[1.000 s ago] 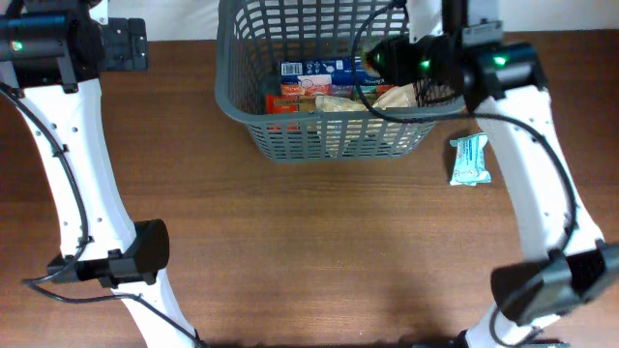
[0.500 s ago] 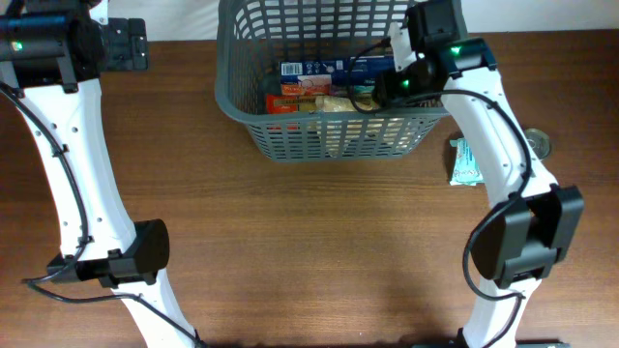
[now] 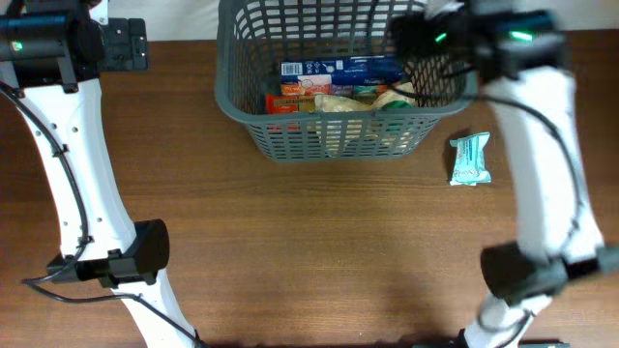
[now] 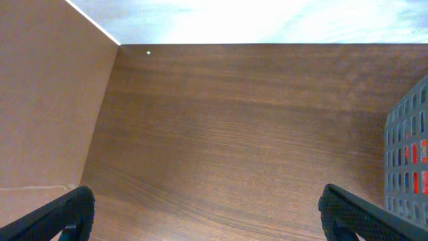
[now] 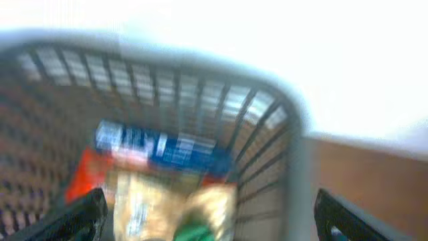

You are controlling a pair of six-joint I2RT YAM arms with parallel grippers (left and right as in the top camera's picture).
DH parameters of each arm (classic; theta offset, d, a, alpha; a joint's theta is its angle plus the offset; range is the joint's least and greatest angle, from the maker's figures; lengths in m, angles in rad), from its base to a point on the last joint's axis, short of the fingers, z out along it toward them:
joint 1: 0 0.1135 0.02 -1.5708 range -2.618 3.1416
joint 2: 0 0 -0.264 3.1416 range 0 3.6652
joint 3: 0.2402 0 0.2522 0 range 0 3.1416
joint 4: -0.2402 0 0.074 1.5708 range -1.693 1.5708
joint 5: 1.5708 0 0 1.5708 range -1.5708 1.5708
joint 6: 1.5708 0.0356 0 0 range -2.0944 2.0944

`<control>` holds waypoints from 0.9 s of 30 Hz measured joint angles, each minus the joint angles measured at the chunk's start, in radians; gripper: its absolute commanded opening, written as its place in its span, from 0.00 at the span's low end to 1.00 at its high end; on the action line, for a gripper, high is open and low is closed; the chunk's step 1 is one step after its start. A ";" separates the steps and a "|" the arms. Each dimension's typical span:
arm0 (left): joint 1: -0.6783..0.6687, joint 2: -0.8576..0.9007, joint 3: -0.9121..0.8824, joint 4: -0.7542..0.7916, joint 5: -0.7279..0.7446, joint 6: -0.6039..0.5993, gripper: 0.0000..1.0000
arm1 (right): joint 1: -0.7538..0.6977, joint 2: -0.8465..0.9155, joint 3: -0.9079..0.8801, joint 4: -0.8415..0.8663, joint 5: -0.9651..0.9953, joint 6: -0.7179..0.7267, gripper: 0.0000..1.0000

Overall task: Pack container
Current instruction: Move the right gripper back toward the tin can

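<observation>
The dark grey slotted basket [image 3: 239, 104] stands at the back middle of the table. It holds a blue box [image 3: 334, 69], a red-orange box [image 3: 290, 95], a tan bag [image 3: 340, 102] and something green [image 3: 392, 103]. My right gripper [image 3: 414, 41] hovers, blurred, over the basket's right side. In the right wrist view it [image 5: 212, 215] is open and empty above the basket [image 5: 297, 167]. My left gripper [image 3: 131, 45] is at the far left back, away from the basket. In the left wrist view it [image 4: 207, 209] is open and empty over bare table.
A teal packet [image 3: 470, 159] lies on the table just right of the basket. The basket's wall [image 4: 409, 161] shows at the right edge of the left wrist view. A white surface borders the table's far edge.
My right arm has swung and is blurred with motion; its gripper stays open over the basket's right side. The left arm, the basket and the teal packet have not moved.
</observation>
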 measured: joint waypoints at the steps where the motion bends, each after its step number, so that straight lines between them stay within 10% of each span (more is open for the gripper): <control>1: 0.000 0.000 0.000 0.000 0.000 0.000 0.99 | -0.004 -0.035 0.053 -0.009 0.026 0.001 0.93; 13: 0.000 0.000 0.000 0.000 0.000 0.000 0.99 | -0.472 -0.137 -0.034 -0.137 0.159 0.196 0.93; 27: -0.001 0.000 0.000 0.000 0.000 0.000 0.99 | -0.550 0.170 -0.438 0.022 0.121 0.254 0.96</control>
